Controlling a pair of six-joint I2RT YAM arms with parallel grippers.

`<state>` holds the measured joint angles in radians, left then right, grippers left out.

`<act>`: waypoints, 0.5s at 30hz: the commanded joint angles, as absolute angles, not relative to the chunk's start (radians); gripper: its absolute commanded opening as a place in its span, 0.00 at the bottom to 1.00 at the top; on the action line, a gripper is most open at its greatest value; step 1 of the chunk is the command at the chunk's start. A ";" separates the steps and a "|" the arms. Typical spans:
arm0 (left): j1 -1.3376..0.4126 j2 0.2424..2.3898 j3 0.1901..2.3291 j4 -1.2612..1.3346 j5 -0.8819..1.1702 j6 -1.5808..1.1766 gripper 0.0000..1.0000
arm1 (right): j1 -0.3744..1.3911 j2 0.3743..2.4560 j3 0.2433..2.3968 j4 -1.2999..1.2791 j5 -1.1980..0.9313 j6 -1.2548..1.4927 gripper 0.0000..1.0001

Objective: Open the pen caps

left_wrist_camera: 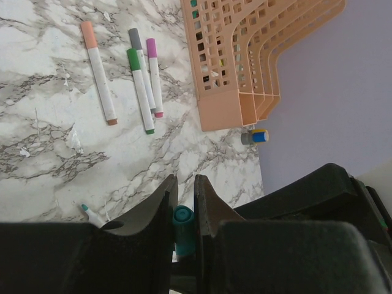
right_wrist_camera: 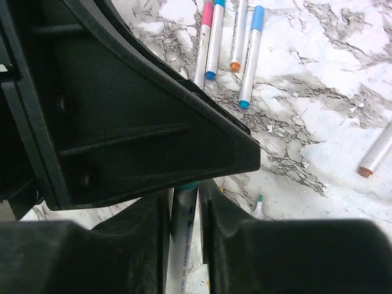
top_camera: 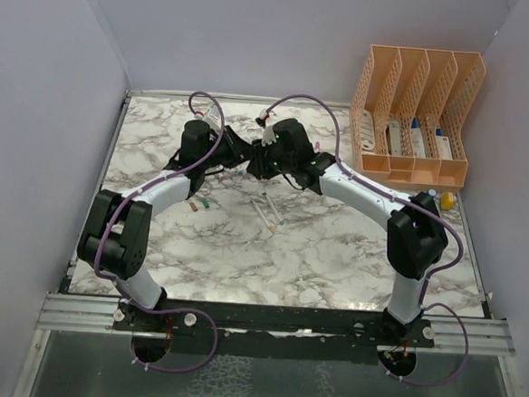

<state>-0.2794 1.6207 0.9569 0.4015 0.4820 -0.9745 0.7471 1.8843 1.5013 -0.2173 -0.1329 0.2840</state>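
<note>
Plain pale lavender walls (top_camera: 258, 34) enclose a grey-veined white marble-patterned table top (top_camera: 315, 257) under soft, even light. A peach lattice file organiser (top_camera: 416, 109) stands in its far right corner. Aluminium rails (top_camera: 75, 312) edge the near side.

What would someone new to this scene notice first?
The left gripper and right gripper sit tip to tip above the middle of the marble table. The left is shut on a teal pen cap, and the right is closed on that pen's white barrel. After that, the eye goes to the peach file organiser at the far right corner and the loose pens lying on the table.
</note>
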 commanded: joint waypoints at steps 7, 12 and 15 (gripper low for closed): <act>-0.298 1.595 0.970 0.400 0.460 -0.954 0.00 | 0.755 1.899 1.525 -0.215 -0.164 0.283 0.01; -0.297 1.612 1.011 0.377 0.388 -0.939 0.00 | 0.755 1.846 1.452 -0.219 -0.157 0.284 0.01; -0.295 1.636 1.053 0.360 0.344 -0.929 0.00 | 0.755 1.789 1.376 -0.224 -0.152 0.290 0.01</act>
